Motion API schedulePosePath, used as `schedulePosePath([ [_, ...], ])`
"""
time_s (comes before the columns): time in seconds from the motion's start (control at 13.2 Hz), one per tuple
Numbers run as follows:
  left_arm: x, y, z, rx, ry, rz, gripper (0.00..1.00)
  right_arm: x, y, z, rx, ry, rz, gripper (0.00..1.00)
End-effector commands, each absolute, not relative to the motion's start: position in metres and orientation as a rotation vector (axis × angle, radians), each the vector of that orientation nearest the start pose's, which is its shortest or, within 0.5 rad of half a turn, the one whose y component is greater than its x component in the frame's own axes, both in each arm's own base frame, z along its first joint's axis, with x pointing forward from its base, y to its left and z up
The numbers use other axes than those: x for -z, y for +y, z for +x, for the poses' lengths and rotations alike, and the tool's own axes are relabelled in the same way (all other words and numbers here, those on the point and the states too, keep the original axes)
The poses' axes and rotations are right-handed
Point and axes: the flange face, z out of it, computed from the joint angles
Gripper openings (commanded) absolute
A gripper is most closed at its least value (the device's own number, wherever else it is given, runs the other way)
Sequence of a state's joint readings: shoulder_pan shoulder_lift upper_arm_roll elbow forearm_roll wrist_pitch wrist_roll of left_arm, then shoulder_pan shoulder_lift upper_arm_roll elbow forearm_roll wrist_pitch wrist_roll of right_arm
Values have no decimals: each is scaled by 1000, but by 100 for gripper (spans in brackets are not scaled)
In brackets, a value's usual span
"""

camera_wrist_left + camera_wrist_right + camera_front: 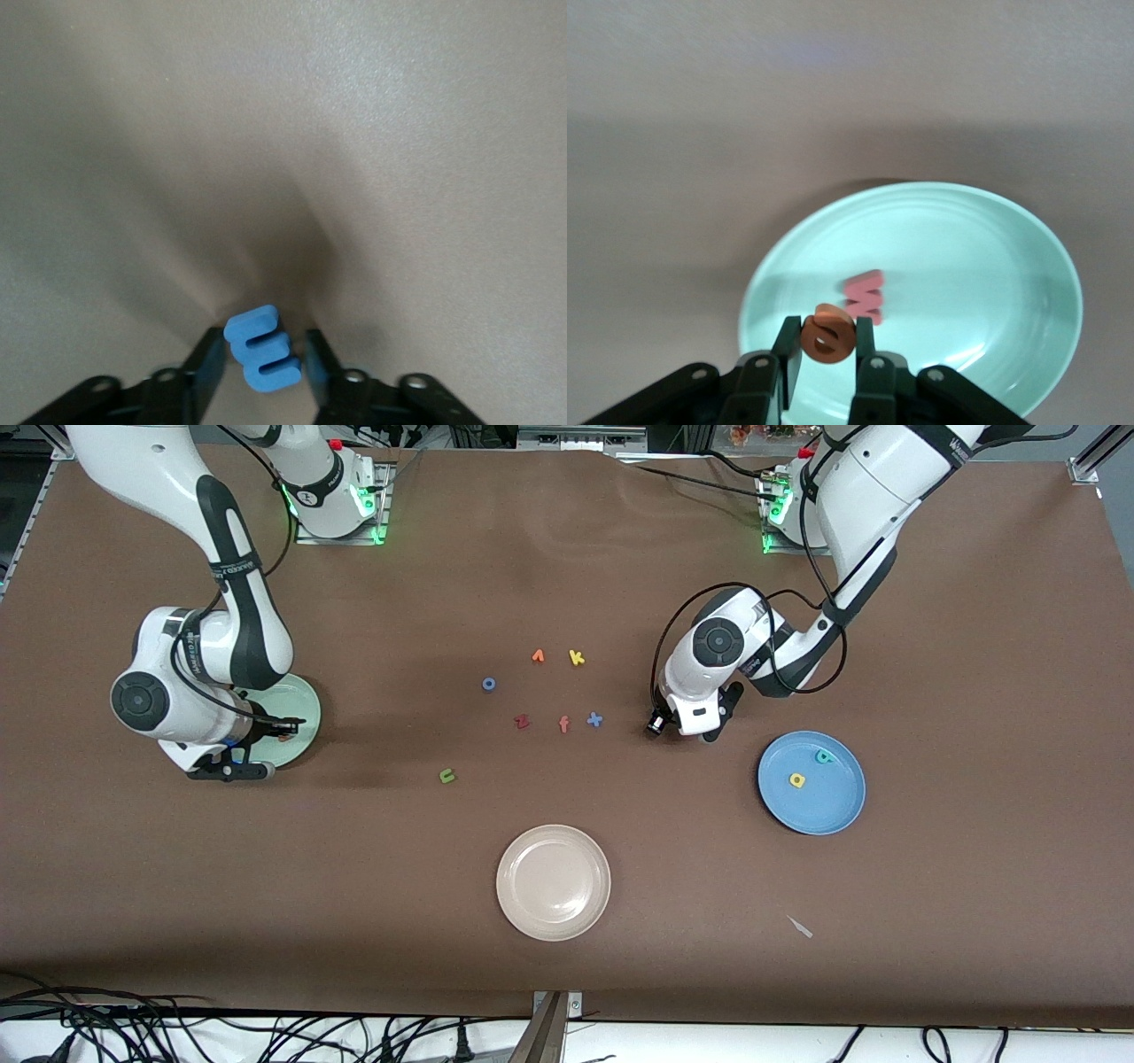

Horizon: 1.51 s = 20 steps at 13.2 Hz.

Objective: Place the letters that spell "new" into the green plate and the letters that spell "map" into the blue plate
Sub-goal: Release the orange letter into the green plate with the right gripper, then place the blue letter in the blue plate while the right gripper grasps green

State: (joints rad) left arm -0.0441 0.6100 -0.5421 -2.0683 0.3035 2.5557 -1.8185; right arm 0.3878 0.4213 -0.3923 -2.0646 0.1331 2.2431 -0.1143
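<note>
Now the left tool is closing to pinch the small blue foam m, light and squashy, by its flat sides at centre-right; the right tool, lower left, clamps the orange foam e over the mint-green round plate.

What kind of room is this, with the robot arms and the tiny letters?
Probably a robot lab or test bench, not a home. Two robot arms are bolted to a brown-covered table, loose cables hang along its near edge, and foam letters like the green n and plates like the blue plate are laid out for sorting practice.
</note>
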Motion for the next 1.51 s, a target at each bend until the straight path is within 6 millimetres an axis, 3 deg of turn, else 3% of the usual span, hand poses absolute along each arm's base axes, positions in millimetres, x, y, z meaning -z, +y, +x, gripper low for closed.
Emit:
schedulePosePath([
  [0.0,-168,-322,476,-178,-1591,-2737,17,-227,0,556,-291,-72,-3167,99],
  [0.23,-186,-321,485,-135,-1569,-2740,13,-249,9,570,-318,-33,-3150,100],
  [0.45,-219,-312,507,-121,-1319,-2713,13,-264,21,583,-320,-38,-3145,100],
  [0.61,-244,-300,524,-132,-1180,-2706,13,-267,62,591,-288,15,-3145,100],
  [0.91,-282,-240,575,-181,-855,-2810,13,-255,164,605,-254,201,-3127,100],
  [1.06,-280,-206,593,-184,-783,-2835,13,-248,192,610,-235,245,-3115,100],
  [1.21,-274,-167,606,-197,-641,-2869,14,-236,208,614,-196,264,-3104,100],
  [1.36,-261,-150,609,-237,-593,-2879,14,-222,227,615,-136,307,-3082,100],
  [1.44,-245,-139,610,-279,-598,-2876,14,-214,238,616,-114,312,-3070,100],
])
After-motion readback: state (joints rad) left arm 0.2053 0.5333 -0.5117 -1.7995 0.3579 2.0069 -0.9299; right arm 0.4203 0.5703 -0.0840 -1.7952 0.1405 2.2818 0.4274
